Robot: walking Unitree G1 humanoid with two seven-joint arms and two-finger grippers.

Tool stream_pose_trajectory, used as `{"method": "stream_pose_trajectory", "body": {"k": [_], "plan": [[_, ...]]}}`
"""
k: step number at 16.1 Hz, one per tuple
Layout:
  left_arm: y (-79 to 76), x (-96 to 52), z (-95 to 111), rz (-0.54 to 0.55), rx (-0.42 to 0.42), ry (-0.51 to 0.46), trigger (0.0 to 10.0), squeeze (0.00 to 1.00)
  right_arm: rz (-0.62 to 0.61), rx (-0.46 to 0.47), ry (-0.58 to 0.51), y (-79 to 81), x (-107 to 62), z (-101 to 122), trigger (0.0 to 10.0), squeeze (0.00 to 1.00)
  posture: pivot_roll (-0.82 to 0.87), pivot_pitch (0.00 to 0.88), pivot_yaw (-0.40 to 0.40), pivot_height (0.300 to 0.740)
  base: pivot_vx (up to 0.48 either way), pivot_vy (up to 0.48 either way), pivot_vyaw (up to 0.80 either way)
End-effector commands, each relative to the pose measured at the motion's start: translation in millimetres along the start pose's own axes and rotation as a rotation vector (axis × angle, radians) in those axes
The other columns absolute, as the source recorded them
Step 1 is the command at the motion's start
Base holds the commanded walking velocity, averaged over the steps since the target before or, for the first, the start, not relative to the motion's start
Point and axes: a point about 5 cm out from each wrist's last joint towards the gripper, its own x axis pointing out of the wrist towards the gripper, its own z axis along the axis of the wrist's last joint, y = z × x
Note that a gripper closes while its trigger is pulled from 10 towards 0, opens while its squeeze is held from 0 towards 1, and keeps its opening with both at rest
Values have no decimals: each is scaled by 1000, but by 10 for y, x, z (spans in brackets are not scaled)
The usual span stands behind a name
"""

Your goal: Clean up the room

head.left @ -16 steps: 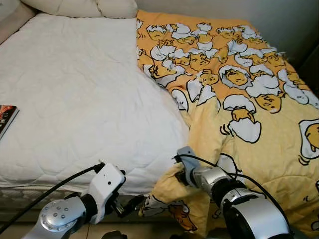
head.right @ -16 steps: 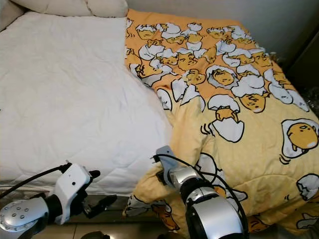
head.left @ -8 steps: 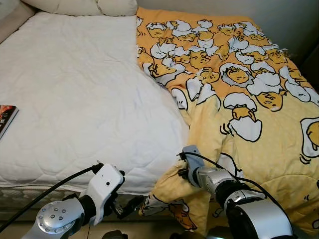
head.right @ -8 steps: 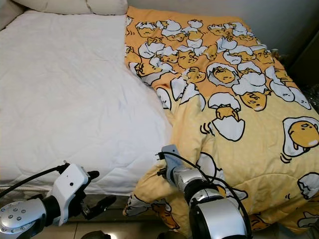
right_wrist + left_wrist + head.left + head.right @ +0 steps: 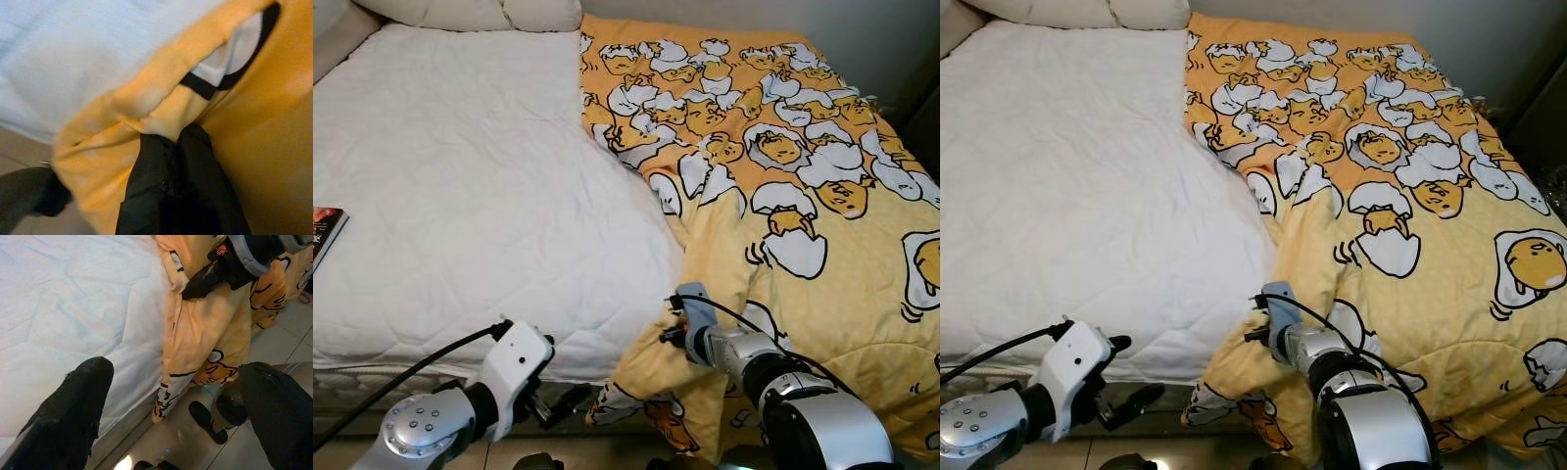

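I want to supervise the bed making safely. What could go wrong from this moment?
1. The right end effector pinches only a small fold of the yellow blanket at the mattress edge, so the fabric may slip out when pulled.
2. The blanket corner hangs over the mattress side; it might drag or catch underfoot.
3. The open left end effector hovers close by; the arms might collide.

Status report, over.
Right end effector shut on yellow blanket edge at bed foot. Left end effector open, low beside mattress. Book on mattress.
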Motion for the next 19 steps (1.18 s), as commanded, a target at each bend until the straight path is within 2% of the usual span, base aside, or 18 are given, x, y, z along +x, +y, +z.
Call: {"method": "stream_pose_trajectory", "body": {"k": [1,4,6,7,9,10,11,12,15,16,18,19], "plan": [[23,-17,5,2,8,-5,10000,0,78,20,-38,54,-6,88,0,0,98,44,-84,740,0,0,0],[19,-25,-2,3,5,-3,10000,0,189,21,-74,70,-38,158,0,0,97,45,-85,740,0,0,0],[14,-38,-11,3,2,-1,10000,0,359,-18,-106,182,-64,236,0,0,100,51,-88,740,0,0,0],[10,-45,-18,4,-1,0,10000,0,487,-44,-107,305,-79,271,0,0,100,50,-87,740,0,0,0],[4,-51,-24,4,-4,0,10000,0,647,-84,-103,487,-102,311,0,0,99,48,-85,740,0,0,0],[0,-55,-29,5,-5,1,10000,0,829,-112,-110,718,-151,379,0,0,102,45,-82,740,0,0,0],[-1,-56,-30,5,-5,2,10000,0,886,-119,-113,790,-173,400,0,0,103,45,-81,740,0,0,0],[3,-61,-31,7,-5,3,10000,0,1042,-157,-112,963,-265,449,0,0,104,45,-80,740,0,0,0],[13,-73,-33,11,-6,3,10000,0,1285,-285,-92,1168,-518,452,0,0,102,40,-81,740,0,0,0],[15,-72,-35,11,-6,2,10000,0,1346,-339,-68,1176,-609,416,0,0,99,39,-82,740,0,0,0],[11,-64,-38,9,-7,0,10000,0,1283,-466,-4,1073,-592,279,0,0,92,37,-82,740,0,0,0],[8,-61,-36,8,-6,-1,10000,0,1215,-507,20,1005,-581,198,2118,0,93,37,-82,740,0,0,0]]}}
